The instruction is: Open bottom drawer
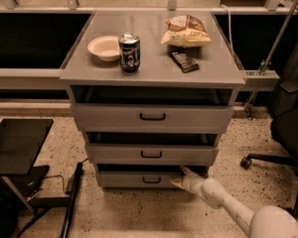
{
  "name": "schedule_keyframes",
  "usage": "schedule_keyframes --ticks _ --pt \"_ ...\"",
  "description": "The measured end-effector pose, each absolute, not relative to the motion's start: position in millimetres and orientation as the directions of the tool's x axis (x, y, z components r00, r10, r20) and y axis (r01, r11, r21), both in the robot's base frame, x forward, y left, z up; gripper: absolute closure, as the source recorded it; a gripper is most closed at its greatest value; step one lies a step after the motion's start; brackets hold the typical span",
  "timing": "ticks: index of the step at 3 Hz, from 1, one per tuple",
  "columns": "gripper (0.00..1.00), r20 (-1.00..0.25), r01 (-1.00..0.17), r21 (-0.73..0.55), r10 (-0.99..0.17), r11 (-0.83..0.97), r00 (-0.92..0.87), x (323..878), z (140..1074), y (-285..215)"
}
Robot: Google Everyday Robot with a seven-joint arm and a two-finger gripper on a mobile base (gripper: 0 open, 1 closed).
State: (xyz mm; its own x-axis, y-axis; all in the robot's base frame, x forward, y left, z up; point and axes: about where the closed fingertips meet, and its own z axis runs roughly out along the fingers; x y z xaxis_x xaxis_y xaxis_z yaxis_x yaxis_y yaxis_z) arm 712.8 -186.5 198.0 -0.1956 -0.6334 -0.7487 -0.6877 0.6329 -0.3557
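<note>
The bottom drawer (pixel 139 179) is the lowest grey front of three, with a small black bar handle (pixel 151 180) at its centre. A dark gap shows above its front. My gripper (pixel 181 178) sits at the right end of that front, at the end of my white arm (pixel 223 202), which comes in from the lower right. One tan fingertip (pixel 176 183) lies against the lower front and the other points up toward the dark gap above the drawer.
The middle drawer (pixel 151 154) and top drawer (pixel 152 117) stand above. On the cabinet top are a white bowl (pixel 104 47), a can (pixel 129 53), a chip bag (pixel 186 30) and a dark bar (pixel 184 61). An office chair (pixel 288 133) is at right, a black stand (pixel 17 145) at left.
</note>
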Motion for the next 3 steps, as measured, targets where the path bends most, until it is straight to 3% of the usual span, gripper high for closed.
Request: schedule_keyframes --ticks 2,3 --pt "0.89 -0.749 -0.688 -0.356 -0.633 0.633 -0.196 712.8 198.0 -186.5" --pt "1.0 -0.78 -0.678 -0.329 -0.594 0.657 -0.197 709.3 195.9 -185.2"
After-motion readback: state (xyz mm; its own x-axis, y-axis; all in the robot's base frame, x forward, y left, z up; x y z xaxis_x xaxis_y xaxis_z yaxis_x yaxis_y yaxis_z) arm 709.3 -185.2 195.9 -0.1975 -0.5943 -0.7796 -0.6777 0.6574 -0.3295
